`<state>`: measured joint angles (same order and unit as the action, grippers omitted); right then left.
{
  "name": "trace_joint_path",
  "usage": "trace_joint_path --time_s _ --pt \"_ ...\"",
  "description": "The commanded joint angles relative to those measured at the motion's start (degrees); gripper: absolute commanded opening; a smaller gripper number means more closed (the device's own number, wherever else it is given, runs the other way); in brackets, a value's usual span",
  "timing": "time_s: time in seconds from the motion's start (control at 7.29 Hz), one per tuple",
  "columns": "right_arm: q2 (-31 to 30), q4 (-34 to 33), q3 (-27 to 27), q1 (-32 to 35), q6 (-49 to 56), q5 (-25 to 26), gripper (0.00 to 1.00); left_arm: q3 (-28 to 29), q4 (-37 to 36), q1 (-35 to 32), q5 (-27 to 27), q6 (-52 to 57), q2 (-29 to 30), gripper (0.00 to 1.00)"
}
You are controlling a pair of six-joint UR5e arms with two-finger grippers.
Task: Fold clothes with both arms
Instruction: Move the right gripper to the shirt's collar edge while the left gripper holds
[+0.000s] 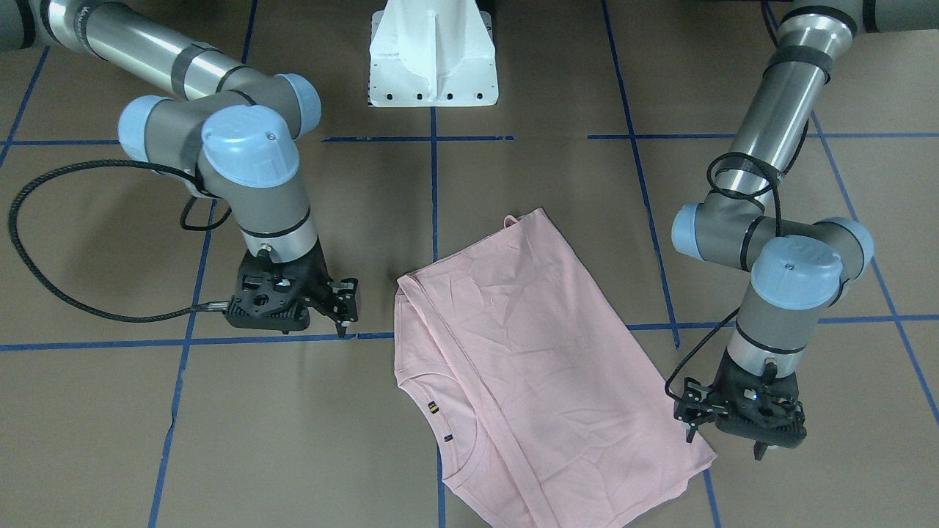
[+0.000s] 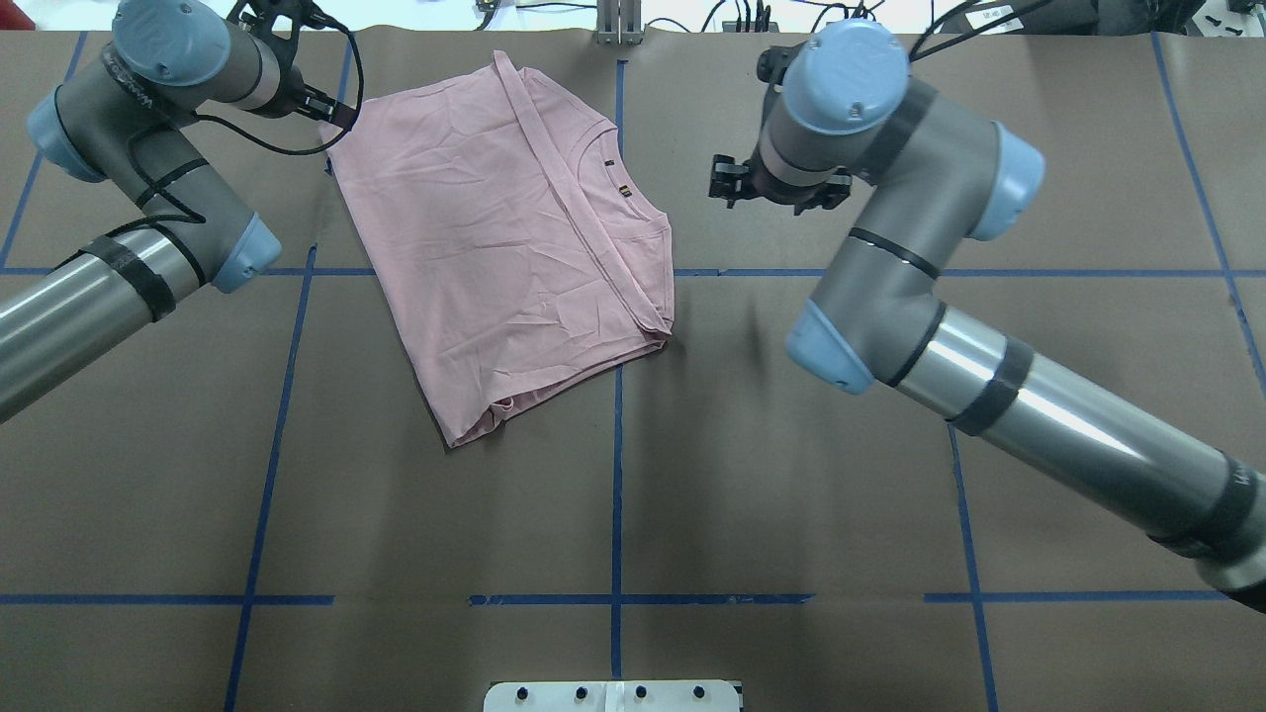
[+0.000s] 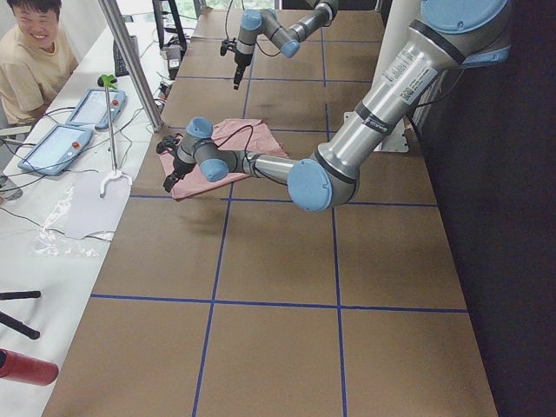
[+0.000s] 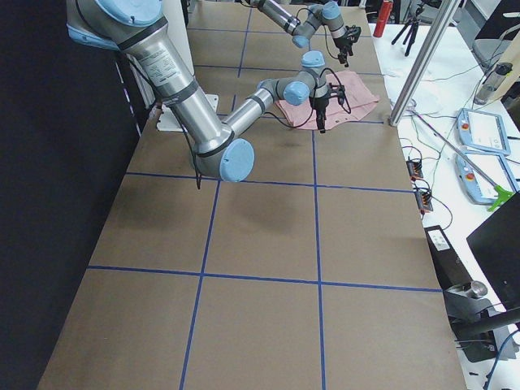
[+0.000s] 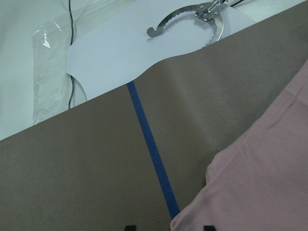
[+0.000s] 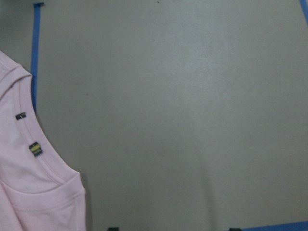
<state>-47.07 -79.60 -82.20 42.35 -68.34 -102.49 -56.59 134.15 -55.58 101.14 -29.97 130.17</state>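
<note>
With jaws spread and empty, raise left gripper [image 1: 725, 444] from T-shirt [image 1: 513, 352] corner, move right gripper [image 1: 343, 312] to T-shirt collar

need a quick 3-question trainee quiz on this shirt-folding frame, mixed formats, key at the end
1. True or false: the right end effector grips the T-shirt.
2. The left end effector is: A over the shirt's middle; B at a shirt corner; C off the table.
3. Fill in: the table's grid lines are ____ tape.
Key: 1 false; 2 B; 3 blue.
</note>
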Motion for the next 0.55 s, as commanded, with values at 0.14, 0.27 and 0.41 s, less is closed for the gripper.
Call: trace_joint_path --time_s 0.14,0.27,0.41 --pt "8.73 6.83 13.53 -4.63 -7.05 5.87 0.59 -1.77 0.06 -0.06 0.28 -0.44 -0.44 1.00" --pt "9.01 6.74 14.08 -5.61 -7.16 6.08 0.59 -1.77 0.06 -0.06 0.28 -0.44 -0.44 1.00" --pt "8.93 6.57 14.52 -6.49 -7.16 6.69 0.59 -1.85 0.06 -0.06 0.28 -0.44 -0.44 1.00"
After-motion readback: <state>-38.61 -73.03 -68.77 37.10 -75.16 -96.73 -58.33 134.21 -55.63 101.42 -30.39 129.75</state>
